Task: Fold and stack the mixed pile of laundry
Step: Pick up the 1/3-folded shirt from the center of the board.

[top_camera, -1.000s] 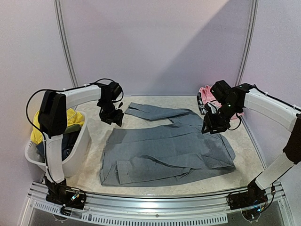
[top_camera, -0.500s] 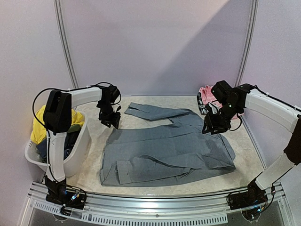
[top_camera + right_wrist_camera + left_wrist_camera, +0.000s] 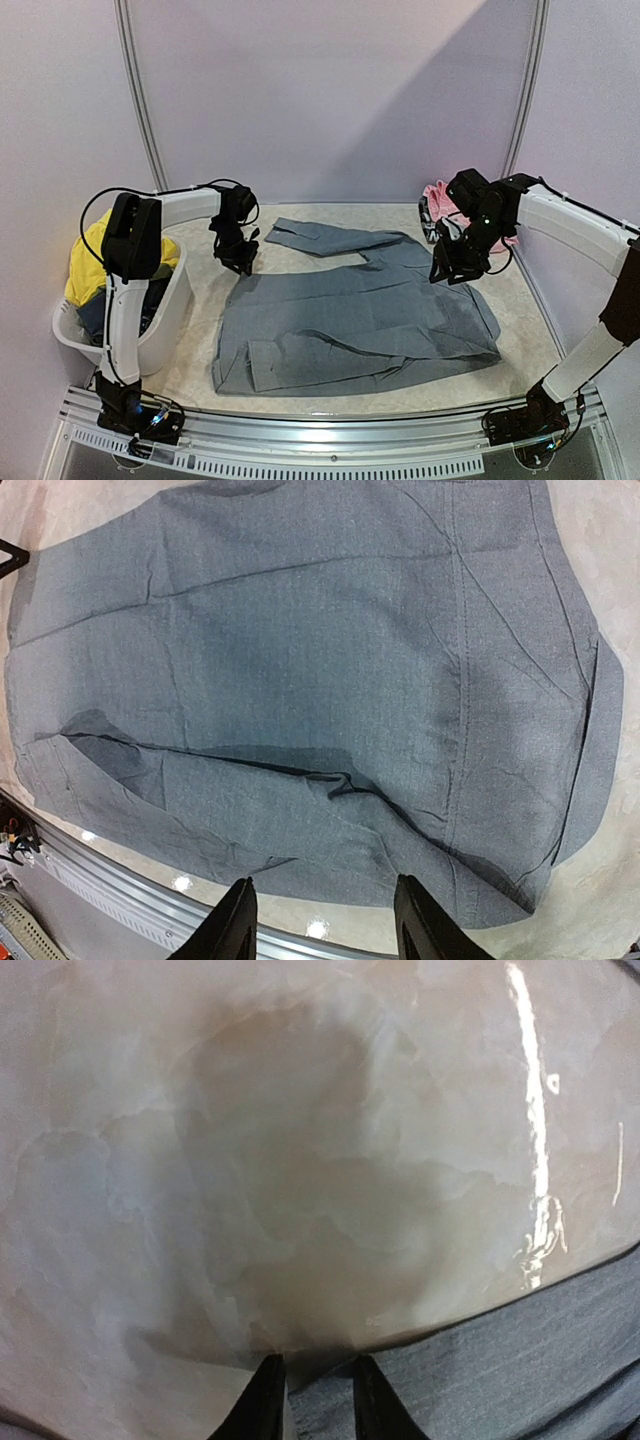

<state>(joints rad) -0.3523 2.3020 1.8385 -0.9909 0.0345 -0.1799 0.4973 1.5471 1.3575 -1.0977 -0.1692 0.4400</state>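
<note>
Top cam high at near edge; L wrist cam low, R higher; all share grey shirt point(image 3: 355, 320)

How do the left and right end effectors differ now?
The left end effector sits low at the edge of the grey shirt; the right end effector hangs above the shirt. The left one's fingers are close together, cloth edge between them; the right one's are wide apart, empty. Both are black.

grey shirt point(image 3: 350, 320): matt woven cloth | table point(image 3: 300, 1110): glossy marbled | tub point(image 3: 168, 318): smooth plastic
</note>
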